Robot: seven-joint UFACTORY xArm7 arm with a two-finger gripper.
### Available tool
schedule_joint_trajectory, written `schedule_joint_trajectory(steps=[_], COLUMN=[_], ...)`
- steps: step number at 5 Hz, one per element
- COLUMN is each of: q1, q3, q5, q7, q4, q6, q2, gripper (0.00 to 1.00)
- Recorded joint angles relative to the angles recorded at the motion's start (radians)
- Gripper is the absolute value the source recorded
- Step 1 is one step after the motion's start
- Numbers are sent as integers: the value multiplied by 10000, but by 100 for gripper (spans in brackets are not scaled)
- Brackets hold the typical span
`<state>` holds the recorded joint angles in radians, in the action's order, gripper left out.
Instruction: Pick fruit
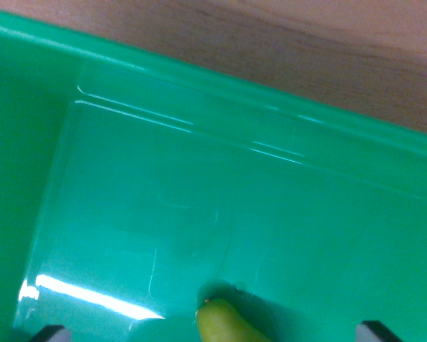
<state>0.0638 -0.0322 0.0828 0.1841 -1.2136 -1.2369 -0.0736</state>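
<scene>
One yellow-green fruit (224, 324) lies at the near edge, between the fingertips of the gripper (213, 335), in the green bin (199, 85); grip unclear, so it may slip free

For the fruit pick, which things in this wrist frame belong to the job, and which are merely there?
Belongs to the job:
yellow-green rounded fruit, at the bottom edge
dark gripper fingertips, at the bottom corners
green plastic bin, under the fruit

Merely there:
brown wooden tabletop, beyond the bin
</scene>
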Motion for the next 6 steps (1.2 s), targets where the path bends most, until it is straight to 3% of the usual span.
schedule_joint_trajectory(steps=[1,2,3,4,5,6], q1=[0,-31,-31,-63,-63,-95], q3=[0,74,74,150,150,227], q5=[0,24,24,49,49,75], q7=[0,299,299,603,603,913], q4=[0,464,464,936,936,1416], q6=[0,459,459,927,927,1403], q2=[0,-49,-49,-99,-99,-150], gripper=[0,0,0,0,0,0])
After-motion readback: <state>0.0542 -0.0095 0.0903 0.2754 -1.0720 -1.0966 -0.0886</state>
